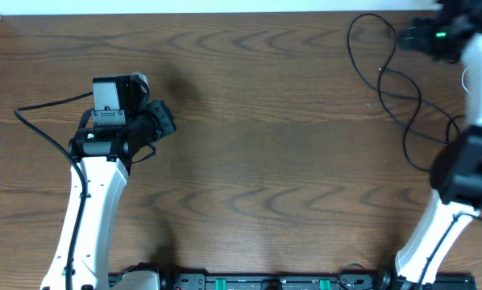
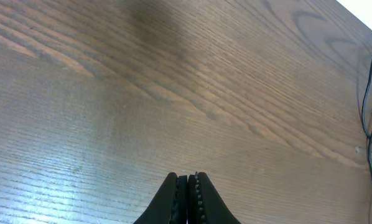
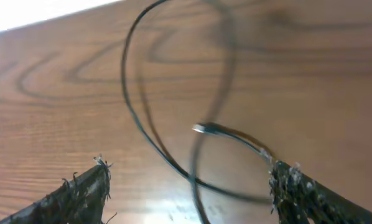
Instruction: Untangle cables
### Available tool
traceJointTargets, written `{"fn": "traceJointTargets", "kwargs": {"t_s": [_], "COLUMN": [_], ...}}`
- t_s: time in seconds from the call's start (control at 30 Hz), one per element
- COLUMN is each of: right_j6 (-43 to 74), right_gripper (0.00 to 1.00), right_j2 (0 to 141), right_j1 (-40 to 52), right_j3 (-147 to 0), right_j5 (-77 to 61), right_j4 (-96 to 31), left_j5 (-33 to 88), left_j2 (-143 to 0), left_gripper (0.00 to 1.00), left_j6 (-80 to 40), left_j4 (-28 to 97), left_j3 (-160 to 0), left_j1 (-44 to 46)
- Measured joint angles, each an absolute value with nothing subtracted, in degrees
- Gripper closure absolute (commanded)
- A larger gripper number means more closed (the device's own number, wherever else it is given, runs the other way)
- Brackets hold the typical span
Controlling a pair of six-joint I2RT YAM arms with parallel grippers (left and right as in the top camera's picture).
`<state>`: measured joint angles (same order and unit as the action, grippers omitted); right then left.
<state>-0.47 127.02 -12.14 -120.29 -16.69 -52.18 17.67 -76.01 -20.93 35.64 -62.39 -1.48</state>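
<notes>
Black cable (image 1: 381,76) lies in loose, overlapping loops at far right corner of wooden table (image 1: 265,161). Long run heads from far edge toward near side.
Right gripper (image 3: 191,167) directly above it, jaws spread wide, clamping nothing. Loop crossing and plug end (image 3: 201,129) sit between fingers.
Left gripper (image 2: 187,186) pinched shut, empty, well apart at table's left; cable off to its right.
Right arm far nearer, so next grasp likely falls to it.

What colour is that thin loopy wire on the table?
Black. The thin looped cable shows best in the overhead view.
</notes>
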Motion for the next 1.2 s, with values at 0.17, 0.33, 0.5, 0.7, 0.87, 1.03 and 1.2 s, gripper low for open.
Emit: {"fn": "traceJointTargets", "kwargs": {"t_s": [0.17, 0.33, 0.5, 0.7, 0.87, 1.03, 1.2], "right_j6": [-5.32, -8.27, -9.45, -9.69, -9.72, -9.76, -10.02], "right_gripper": [0.20, 0.20, 0.22, 0.26, 0.29, 0.37, 0.63], "right_j2": [135.31, 137.67, 137.82, 139.17, 140.94, 142.12, 143.81], "right_j1": [-6.66, -3.05, -1.61, -1.63, -1.48, -0.95, -0.64], "right_j3": [-120.25, -120.05, -120.07, -120.07, -120.05, -120.05, -120.05], "right_j5": [-16.80, -15.55, -12.16, -10.52, -11.22, -11.79, -12.10], "right_j4": [-49.06, -46.63, -44.27, -41.04, -38.24, -37.41, -37.41], "left_j5": [17.67, 17.69, 17.69, 17.69, 17.67, 17.67, 17.69], "left_j2": [-76.01, -76.01, -76.01, -76.71, -77.06, -77.06, -77.06], "left_gripper": [0.92, 0.92, 0.92, 0.92, 0.92, 0.92, 0.92], "left_j6": [-20.93, -20.93, -20.93, -20.93, -20.93, -20.91, -20.93], "left_j4": [35.68, 35.81, 35.79, 35.77, 35.31, 34.87, 34.70], "left_j3": [-62.39, -62.39, -62.39, -62.39, -62.39, -62.39, -62.39], "left_j1": [-1.48, -1.48, -1.48, -1.48, -1.48, -1.45, -1.48]}}
